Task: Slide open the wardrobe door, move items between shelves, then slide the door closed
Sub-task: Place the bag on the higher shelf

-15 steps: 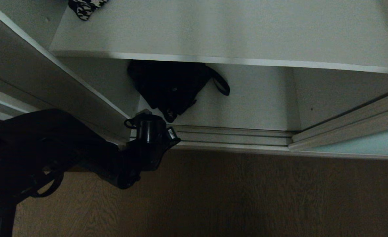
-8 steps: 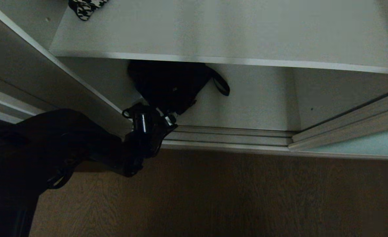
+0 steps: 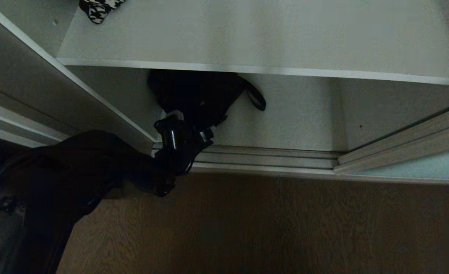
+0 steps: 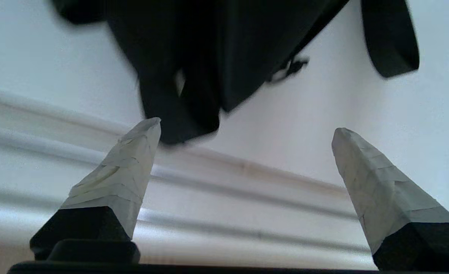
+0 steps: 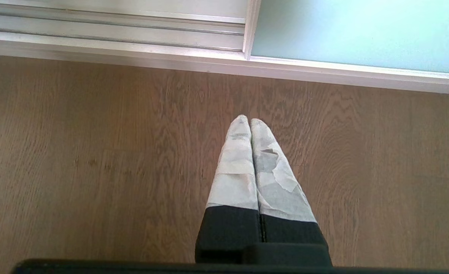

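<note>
Lying on the lower flat light-grey shelf (image 3: 296,121) of the open wardrobe is the large soft black fabric bag (image 3: 198,99), partly tucked under the upper grey shelf (image 3: 270,34), whose far left corner carries the black-and-white houndstooth piece (image 3: 99,8). The bag's long axis runs from the far side toward the near left, a narrow end pointing at the silver floor track (image 3: 270,160), while its strap loop (image 3: 255,99) trails off to the right. The left gripper (image 4: 243,131) hovers over the track at the bag's near end, its taped fingers (image 4: 125,167) spread wide with nothing between them; one tip sits just beside the bag's dangling end. The left wrist view shows this gap, and the head view shows it too, with the fingertips apart beyond the dark wrist. The right wrist view alone shows the right gripper (image 5: 249,121), fingers pressed together and empty, above the brown wood-grain floor (image 5: 95,160), near the frosted pale teal glass sliding door (image 5: 357,34), which stands at the right.
</note>
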`<state>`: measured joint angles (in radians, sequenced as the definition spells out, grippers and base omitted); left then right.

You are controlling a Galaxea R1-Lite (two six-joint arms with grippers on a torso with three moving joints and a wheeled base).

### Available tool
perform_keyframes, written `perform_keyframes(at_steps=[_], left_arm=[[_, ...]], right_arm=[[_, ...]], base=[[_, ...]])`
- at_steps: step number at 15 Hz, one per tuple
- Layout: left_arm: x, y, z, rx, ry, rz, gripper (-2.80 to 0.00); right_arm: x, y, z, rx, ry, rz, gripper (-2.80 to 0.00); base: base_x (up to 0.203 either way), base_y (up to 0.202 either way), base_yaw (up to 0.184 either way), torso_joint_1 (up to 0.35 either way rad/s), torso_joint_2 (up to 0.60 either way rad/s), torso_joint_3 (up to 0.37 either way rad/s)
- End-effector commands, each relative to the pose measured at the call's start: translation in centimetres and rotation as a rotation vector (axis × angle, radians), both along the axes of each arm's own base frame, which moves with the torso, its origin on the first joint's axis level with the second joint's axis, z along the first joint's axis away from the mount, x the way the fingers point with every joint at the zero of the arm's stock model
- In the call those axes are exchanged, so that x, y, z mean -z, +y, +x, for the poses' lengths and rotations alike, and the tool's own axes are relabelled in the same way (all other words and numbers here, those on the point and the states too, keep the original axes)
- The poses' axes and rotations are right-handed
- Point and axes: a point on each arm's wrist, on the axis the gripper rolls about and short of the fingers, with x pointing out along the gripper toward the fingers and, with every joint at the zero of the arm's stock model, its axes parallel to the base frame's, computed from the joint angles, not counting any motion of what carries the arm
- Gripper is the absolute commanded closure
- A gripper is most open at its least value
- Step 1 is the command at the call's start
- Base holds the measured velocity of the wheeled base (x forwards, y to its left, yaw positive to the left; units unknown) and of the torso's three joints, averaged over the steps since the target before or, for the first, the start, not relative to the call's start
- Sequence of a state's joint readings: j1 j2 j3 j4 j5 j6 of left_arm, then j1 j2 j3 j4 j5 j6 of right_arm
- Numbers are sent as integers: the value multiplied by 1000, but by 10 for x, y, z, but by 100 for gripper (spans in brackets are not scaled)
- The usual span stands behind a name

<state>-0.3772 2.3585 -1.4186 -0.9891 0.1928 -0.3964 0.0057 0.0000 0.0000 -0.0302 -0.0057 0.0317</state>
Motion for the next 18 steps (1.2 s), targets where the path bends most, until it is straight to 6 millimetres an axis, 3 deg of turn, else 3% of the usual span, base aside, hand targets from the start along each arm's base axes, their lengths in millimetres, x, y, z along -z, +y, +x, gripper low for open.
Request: perform_keyframes(at_steps=[1, 6, 13, 18], left_arm=[[7, -3, 17, -9, -41, 18, -280], [28, -12, 43, 37, -103, 71, -280], [14, -3, 62, 40, -274, 71, -280], [28, -5, 70, 42, -297, 70, -280]], right_arm=[[0, 0, 0, 0, -2, 1, 0], [0, 0, 0, 0, -2, 1, 0], [0, 0, 0, 0, -2, 1, 0], [0, 0, 0, 0, -2, 1, 0]], base=[[0, 0, 0, 0, 0, 0], [0, 0, 0, 0, 0, 0], [0, 0, 0, 0, 0, 0], [0, 0, 0, 0, 0, 0]])
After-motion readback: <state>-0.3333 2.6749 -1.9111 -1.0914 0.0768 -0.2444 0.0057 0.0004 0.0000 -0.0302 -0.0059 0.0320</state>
